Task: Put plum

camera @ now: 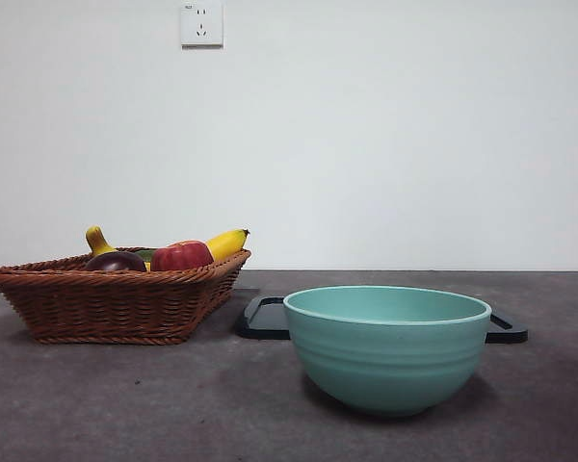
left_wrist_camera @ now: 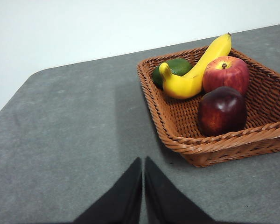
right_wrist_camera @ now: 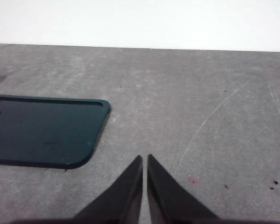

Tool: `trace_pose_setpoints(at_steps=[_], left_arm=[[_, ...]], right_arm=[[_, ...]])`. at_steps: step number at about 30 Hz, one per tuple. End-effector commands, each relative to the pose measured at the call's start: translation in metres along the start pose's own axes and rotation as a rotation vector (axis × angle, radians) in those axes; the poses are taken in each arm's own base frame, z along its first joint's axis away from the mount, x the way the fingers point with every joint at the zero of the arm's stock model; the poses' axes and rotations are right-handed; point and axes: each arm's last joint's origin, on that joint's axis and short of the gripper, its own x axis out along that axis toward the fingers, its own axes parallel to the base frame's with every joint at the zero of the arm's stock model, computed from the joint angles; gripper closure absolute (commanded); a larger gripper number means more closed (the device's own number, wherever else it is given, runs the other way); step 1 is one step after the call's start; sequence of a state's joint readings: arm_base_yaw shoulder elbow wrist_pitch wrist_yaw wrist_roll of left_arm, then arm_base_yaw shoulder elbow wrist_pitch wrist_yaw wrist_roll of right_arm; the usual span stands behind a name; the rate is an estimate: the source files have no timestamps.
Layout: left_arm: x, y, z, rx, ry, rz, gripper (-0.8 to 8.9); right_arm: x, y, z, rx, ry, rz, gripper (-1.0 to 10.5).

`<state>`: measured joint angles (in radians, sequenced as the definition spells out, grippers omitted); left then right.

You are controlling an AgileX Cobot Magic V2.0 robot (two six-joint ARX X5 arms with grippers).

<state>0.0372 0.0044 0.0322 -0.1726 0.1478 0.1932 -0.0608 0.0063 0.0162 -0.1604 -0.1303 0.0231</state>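
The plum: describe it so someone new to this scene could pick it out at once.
Find the brown wicker basket on the grey table. Four fruits lie inside; the plum sits nearest the basket's front rim, beside the red apple. It is the darkest fruit, a glossy purple-maroon, unlike the brighter apple, yellow banana and green fruit.

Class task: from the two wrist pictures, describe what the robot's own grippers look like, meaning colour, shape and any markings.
The left gripper and right gripper look alike: two plain matte black jaws each, broad at the base, tapering to narrow points. No markings or cables show.
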Motion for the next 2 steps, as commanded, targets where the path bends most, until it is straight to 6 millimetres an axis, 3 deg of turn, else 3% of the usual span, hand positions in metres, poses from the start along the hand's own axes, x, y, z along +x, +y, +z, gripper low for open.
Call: trace_pose_setpoints(at_steps=[1, 2], left_arm=[[0.0019, -0.0009, -0.0076, -0.006, 0.028, 0.0, 8.06], [0.0019, -0.0009, -0.0076, -0.006, 0.028, 0.0, 8.06]], right_arm=[[0.0003, -0.0003, -0.001, 0.003, -0.003, -0.003, 9.4], [0.0003, -0.0003, -0.001, 0.003, -0.002, -0.003, 9.4]])
